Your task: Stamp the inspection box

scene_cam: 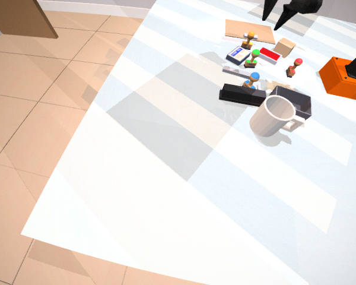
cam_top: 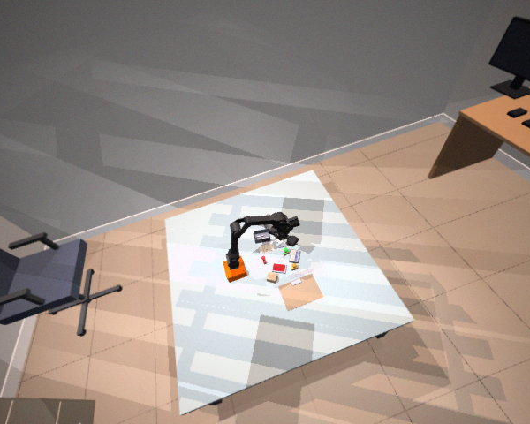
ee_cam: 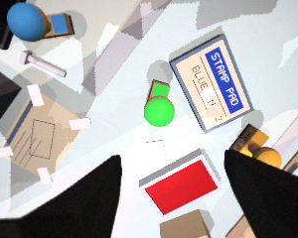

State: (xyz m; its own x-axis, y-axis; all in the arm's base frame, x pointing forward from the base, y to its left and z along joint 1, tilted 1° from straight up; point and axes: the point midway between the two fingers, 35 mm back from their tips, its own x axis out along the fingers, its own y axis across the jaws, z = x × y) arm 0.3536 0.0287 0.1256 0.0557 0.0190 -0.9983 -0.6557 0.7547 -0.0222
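A green-knobbed stamp [ee_cam: 159, 111] [scene_cam: 251, 59] [cam_top: 285, 251] stands upright on the table, between the blue stamp pad [ee_cam: 214, 86] [scene_cam: 238, 55] and the red ink pad [ee_cam: 181, 188] [scene_cam: 270, 54] [cam_top: 279, 268]. My gripper [ee_cam: 172, 160] [scene_cam: 269, 24] is open and empty. It hangs well above the green stamp, clear of it. The tan card [ee_cam: 25, 129] [scene_cam: 275, 83] is taped down to the left in the wrist view. Its outlined box [ee_cam: 32, 134] looks bare inside.
A blue-knobbed stamp [ee_cam: 27, 22] [scene_cam: 253, 78], an orange-knobbed stamp [ee_cam: 260, 151] [scene_cam: 248, 39] and a red-knobbed stamp [scene_cam: 293, 66] stand around. A mug [scene_cam: 273, 114], a black tray [scene_cam: 294, 96], a black bar [scene_cam: 241, 95], a small cardboard box [scene_cam: 283, 46] and a brown sheet [scene_cam: 248, 29] crowd the area.
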